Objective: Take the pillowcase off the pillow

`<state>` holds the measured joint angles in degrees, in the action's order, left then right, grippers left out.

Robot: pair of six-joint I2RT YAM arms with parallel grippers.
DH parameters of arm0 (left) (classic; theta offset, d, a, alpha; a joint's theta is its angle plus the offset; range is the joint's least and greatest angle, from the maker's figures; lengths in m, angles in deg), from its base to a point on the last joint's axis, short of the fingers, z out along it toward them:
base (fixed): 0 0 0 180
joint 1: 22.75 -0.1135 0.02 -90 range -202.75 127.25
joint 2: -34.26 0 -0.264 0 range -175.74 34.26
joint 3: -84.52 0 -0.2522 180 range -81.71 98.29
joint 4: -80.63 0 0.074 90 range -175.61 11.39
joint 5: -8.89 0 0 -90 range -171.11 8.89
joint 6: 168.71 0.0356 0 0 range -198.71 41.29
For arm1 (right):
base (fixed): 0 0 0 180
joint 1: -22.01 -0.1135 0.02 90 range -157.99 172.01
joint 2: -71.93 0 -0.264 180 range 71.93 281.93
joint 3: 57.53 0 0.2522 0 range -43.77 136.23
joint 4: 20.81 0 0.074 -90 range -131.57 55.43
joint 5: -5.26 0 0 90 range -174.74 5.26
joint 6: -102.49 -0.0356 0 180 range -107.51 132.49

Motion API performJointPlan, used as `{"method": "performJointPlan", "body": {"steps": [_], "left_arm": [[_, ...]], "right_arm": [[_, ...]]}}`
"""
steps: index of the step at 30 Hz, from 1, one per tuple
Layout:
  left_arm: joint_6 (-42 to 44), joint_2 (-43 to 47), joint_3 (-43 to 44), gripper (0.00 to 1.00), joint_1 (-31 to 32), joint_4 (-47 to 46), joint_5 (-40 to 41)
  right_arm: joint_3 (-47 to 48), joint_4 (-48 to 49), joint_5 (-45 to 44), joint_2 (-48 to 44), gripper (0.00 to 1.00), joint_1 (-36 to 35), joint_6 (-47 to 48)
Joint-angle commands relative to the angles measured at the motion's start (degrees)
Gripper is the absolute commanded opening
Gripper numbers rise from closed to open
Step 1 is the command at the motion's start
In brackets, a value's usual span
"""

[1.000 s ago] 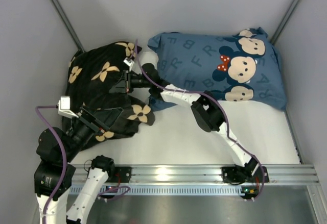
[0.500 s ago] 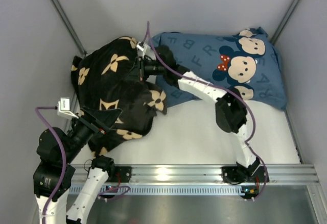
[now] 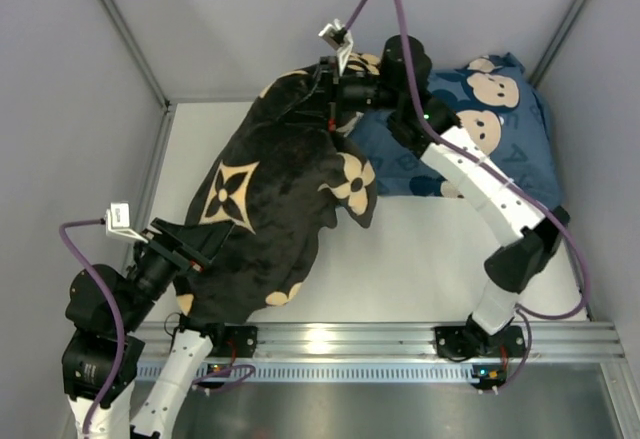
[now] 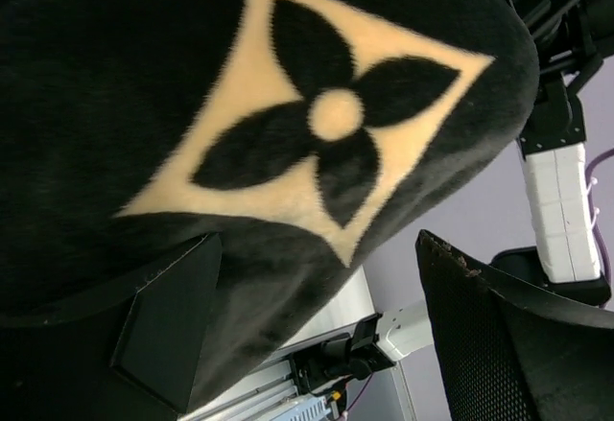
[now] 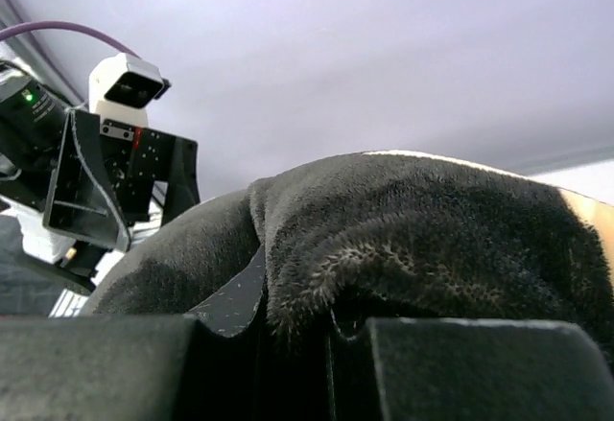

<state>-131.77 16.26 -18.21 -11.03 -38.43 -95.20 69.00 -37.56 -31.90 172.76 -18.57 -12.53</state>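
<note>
Top external view, stripping step: your right gripper (image 3: 333, 107) pinches the black flower-motif fabric pillowcase (image 3: 270, 209) beside the blue mouse-print pillow (image 3: 505, 134); left gripper (image 4: 317, 248) wide at its near end. Next, probably: clamp left, pull.

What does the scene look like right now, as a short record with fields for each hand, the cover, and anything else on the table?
right hand: shut on the far end of the black plush pillowcase with tan flower motifs
left hand: open, jaws wide at the pillowcase's near end, fabric against one finger
pillowcase: runs diagonally between the two hands
pillow: blue, letter-printed with cartoon mice, far right on the white table
other: nothing else on the table
</note>
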Motion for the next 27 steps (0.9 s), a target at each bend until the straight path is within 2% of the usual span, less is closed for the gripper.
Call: {"method": "performJointPlan", "body": {"steps": [1, 5, 7, 10, 18, 23, 27], "left_arm": [[-0.29, 0.33, -0.40, 0.86, -0.30, -0.33, -0.41], [-0.29, 0.42, -0.40, 0.86, -0.30, -0.25, -0.59], [-0.12, 0.51, -0.22, 0.86, -0.30, -0.33, -0.42], [0.15, 0.33, 0.21, 0.86, -0.30, -0.24, -0.33], [0.50, 0.95, 1.62, 0.86, -0.30, -0.16, -0.77], [0.50, 1.21, 2.32, 0.86, -0.30, 0.46, -1.03], [0.85, 0.86, 3.55, 0.85, -0.30, 0.46, -0.07]], "right_arm": [[-0.70, 3.44, -2.45, -13.79, 0.00, 2.16, 9.89], [-3.78, -5.77, -7.91, -22.68, 0.00, 1.65, 13.58], [-5.45, -8.87, -14.47, -28.73, 0.00, -0.19, 15.96], [-9.49, -11.51, -18.55, -35.33, 0.00, -0.73, 14.47], [-10.82, -26.87, -32.18, -43.96, 0.00, -4.16, 16.05], [-5.46, -36.38, -37.45, -43.36, 0.00, -4.16, 15.70], [-5.20, -38.67, -43.07, -36.36, 0.00, -4.16, 12.63]]}}
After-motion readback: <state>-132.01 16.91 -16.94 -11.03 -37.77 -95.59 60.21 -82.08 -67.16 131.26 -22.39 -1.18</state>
